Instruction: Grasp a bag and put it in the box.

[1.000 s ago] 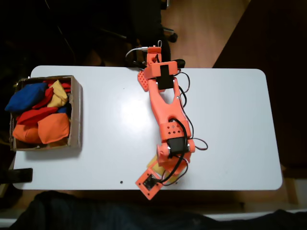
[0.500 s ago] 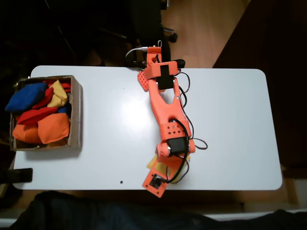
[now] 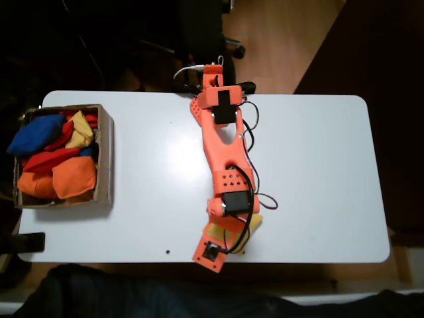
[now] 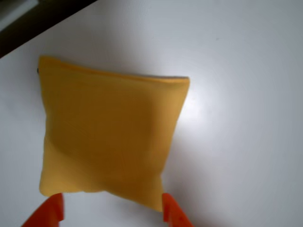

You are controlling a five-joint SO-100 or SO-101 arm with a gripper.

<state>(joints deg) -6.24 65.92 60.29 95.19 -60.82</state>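
**White table, orange arm over a yellow bag**

White table [image 3: 318, 172] carries everything. The orange arm [image 3: 222, 142] reaches from the far edge toward the near edge in the fixed view. At the table's left end sits the cardboard box [image 3: 105, 159], filled with blue, red, orange and yellow bean bags. The yellow bag [image 4: 109, 135] lies flat near the front edge, mostly under the wrist. The gripper [image 4: 111, 213] hangs above it, fingers spread, tips flanking the bag's lower edge.
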